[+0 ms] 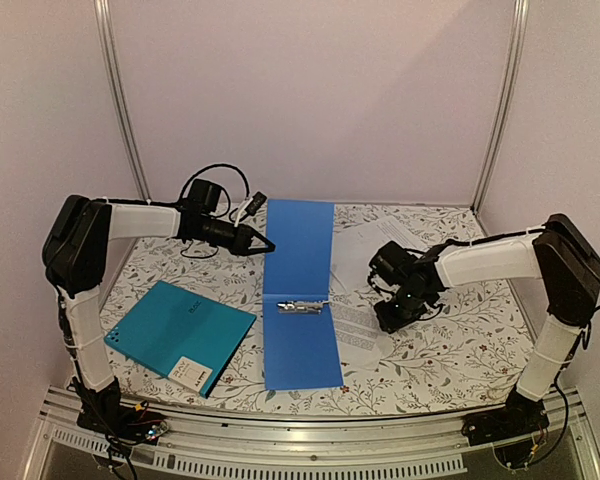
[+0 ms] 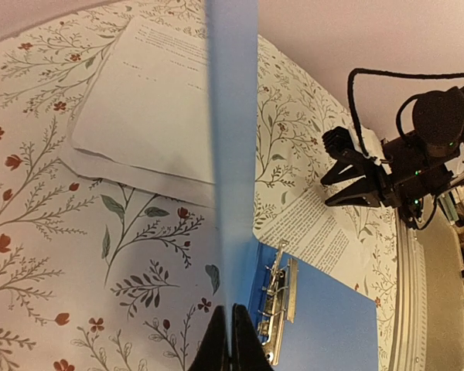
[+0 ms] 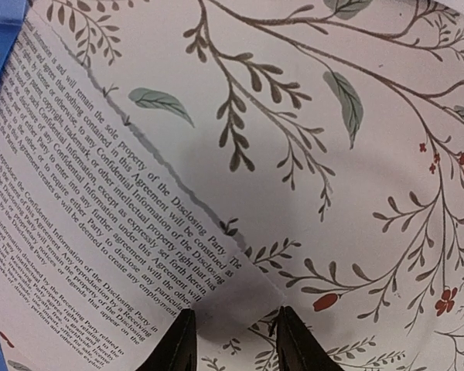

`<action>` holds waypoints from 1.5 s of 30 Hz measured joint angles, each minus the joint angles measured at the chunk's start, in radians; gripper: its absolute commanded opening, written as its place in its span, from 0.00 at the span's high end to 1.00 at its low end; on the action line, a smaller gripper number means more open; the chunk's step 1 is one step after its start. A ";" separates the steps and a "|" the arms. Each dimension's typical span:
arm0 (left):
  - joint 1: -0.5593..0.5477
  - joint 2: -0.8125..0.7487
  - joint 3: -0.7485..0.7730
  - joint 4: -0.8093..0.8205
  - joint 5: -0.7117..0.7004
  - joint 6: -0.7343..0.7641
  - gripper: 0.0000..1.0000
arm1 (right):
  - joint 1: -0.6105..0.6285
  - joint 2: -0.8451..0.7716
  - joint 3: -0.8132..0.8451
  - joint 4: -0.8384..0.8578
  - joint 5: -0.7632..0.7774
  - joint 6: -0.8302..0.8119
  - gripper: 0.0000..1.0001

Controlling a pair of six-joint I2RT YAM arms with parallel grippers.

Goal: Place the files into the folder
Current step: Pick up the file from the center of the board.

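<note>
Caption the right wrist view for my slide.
Open right gripper over corner of white printed paper sheet on floral tablecloth.

In the top view, the open folder (image 1: 300,340) sits in the middle of the table (image 1: 460,350), with its clip (image 1: 300,306) at its middle. The closed folder (image 1: 180,335) lies at the lower left. One sheet (image 1: 355,328) lies just right of the open folder, with its edge under it. My right gripper (image 1: 388,320) is over that sheet's right side. The other sheet (image 1: 365,245) lies behind, at the upper right. My left gripper (image 1: 267,243) pinches the open folder's far half from the left.
</note>
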 measured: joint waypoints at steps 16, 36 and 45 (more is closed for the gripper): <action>0.000 0.000 0.000 -0.002 -0.001 0.000 1.00 | 0.000 0.030 -0.006 0.074 -0.046 0.005 0.98; -0.003 -0.004 -0.041 0.031 -0.023 -0.021 1.00 | -0.050 -0.278 0.010 -0.173 0.075 -0.052 1.00; -0.051 -0.106 -0.319 0.303 -0.190 -0.211 1.00 | -0.086 -0.436 0.087 -0.281 -0.001 -0.067 1.00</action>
